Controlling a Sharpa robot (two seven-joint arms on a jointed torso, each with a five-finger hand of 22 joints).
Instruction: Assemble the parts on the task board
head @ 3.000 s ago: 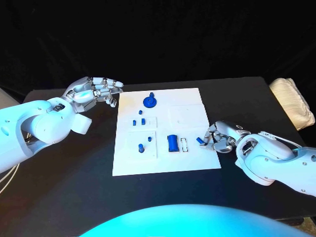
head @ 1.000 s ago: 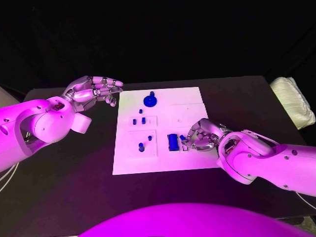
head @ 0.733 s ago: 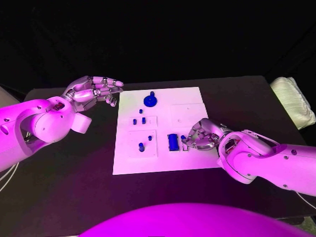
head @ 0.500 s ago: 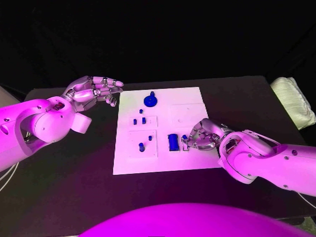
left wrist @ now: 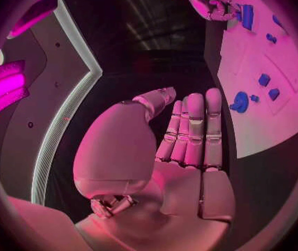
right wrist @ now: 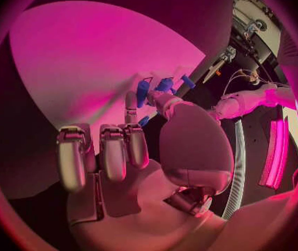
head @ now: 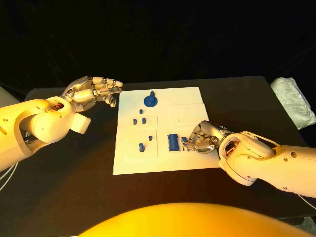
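Note:
The white task board point(head: 165, 160) lies mid-table. On it are a round blue knob point(head: 150, 101), several small blue pegs point(head: 141, 146) and an upright blue block point(head: 173, 142). My right hand point(head: 202, 138) rests over the board's right side, just right of the block. Its fingertips pinch a small blue part point(head: 184, 143). In the right wrist view the thumb and a finger meet at blue pieces point(right wrist: 164, 85) against the board point(right wrist: 79, 56). My left hand point(head: 94, 91) hovers off the board's far left corner, fingers apart and holding nothing; its palm point(left wrist: 184, 145) is bare.
A pale folded cloth point(head: 295, 101) lies at the table's right edge. Bare black table point(head: 65, 168) surrounds the board. The left wrist view shows the board point(left wrist: 260, 117) and my right hand point(left wrist: 212, 3) beyond it.
Since three seconds ago my right hand has moved left onto the board with the small blue part, up to the block. Over the last second it barely shifts. The left hand stays put.

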